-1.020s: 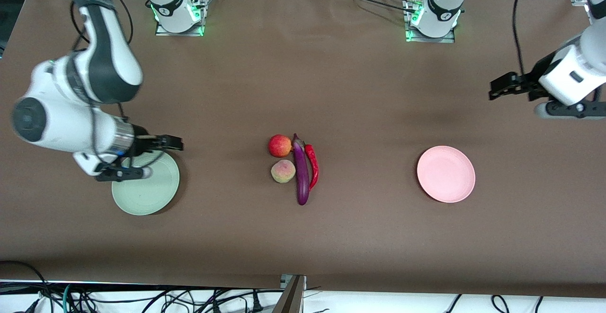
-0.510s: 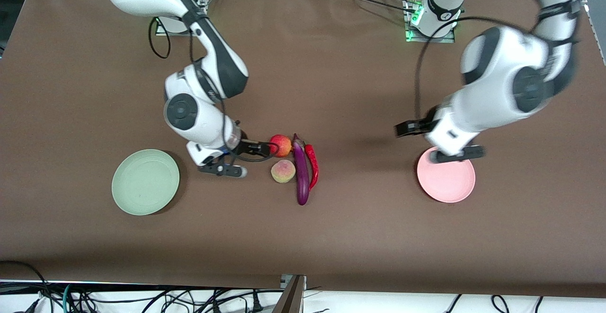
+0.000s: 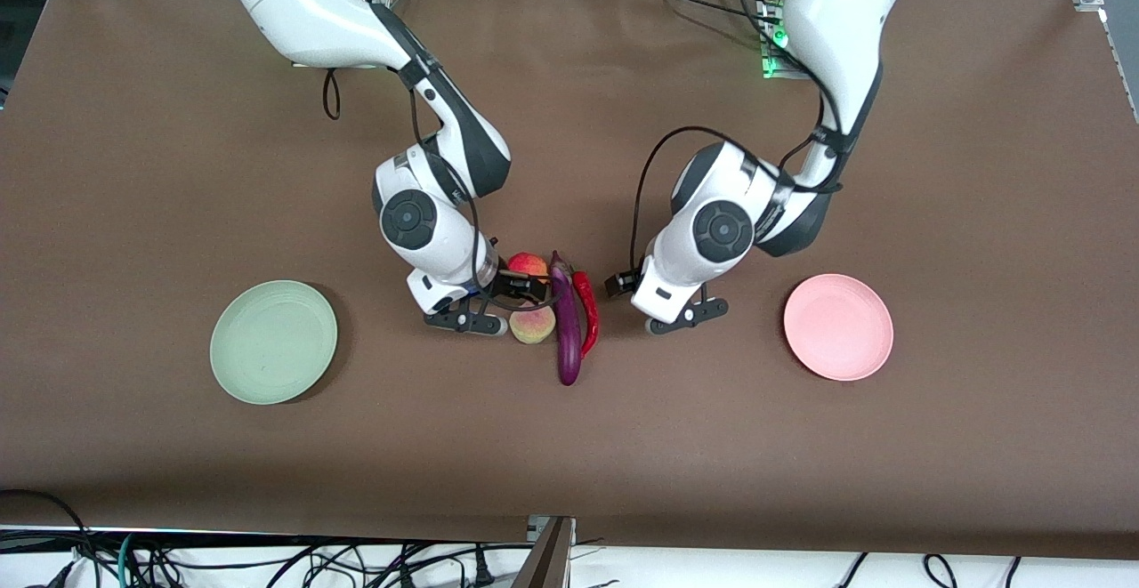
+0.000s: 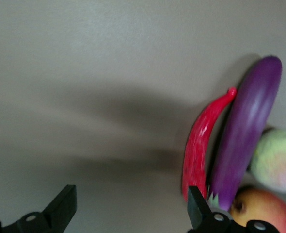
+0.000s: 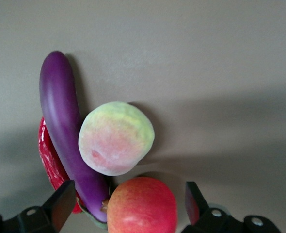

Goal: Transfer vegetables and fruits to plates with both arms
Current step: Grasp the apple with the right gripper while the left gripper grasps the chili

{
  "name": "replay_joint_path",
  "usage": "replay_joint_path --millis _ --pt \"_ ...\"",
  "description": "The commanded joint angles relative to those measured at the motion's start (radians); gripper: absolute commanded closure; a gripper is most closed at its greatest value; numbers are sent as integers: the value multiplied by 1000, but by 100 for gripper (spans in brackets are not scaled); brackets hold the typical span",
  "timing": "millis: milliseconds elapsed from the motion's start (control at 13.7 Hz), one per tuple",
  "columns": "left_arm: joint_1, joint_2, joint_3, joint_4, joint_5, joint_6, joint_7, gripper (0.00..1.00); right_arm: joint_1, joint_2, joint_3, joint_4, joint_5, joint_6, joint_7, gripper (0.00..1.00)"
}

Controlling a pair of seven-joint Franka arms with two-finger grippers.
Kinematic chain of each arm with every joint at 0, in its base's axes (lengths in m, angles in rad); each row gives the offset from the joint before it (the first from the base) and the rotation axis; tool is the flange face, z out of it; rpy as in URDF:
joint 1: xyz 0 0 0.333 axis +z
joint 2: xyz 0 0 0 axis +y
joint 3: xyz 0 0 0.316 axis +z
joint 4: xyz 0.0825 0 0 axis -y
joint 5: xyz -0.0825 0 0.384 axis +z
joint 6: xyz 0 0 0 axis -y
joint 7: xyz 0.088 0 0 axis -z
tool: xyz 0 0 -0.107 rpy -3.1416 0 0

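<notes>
Both arms closing in on the produce pile, nothing grasped yet.

Right gripper (image 3: 527,286) is hanging over the red fruit (image 3: 527,265) and peach (image 3: 532,322), fingers (image 5: 60,206) spread and released, likely lining up a fruit pick. Left gripper (image 3: 616,285) is sitting at the pile's 3 o'clock, just beside the chili pepper (image 3: 588,308), fingers (image 4: 63,206) released too. Eggplant (image 3: 566,326) is lying between the chili and the fruits, all bunched mid-surface (image 3: 569,463). Green plate (image 3: 273,342) at 9 o'clock and pink plate (image 3: 837,326) at 3 o'clock are each waiting by the arm probably meant to fill it.
</notes>
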Motion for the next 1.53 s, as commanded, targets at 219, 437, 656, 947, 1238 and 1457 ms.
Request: replay_joint_path --millis 219,437,656,947,1238,1457 --pt "-2 145 9 121 3 106 -35 0 27 25 -8 -11 9 15 6 0" --pt "-42 186 6 154 -29 126 -64 0 37 25 -8 -27 9 7 6 0" --pt "-76 212 8 187 -29 131 -102 0 40 25 -8 -57 9 6 1 0" --pt "-80 223 11 186 -26 137 -102 0 43 25 -8 -87 9 6 -8 5" --pt "-79 226 11 186 -23 142 -95 1 43 24 -6 -85 14 3 -13 78" --pt "-83 232 11 186 -23 143 -92 18 24 -14 -14 -62 15 -72 -17 80"
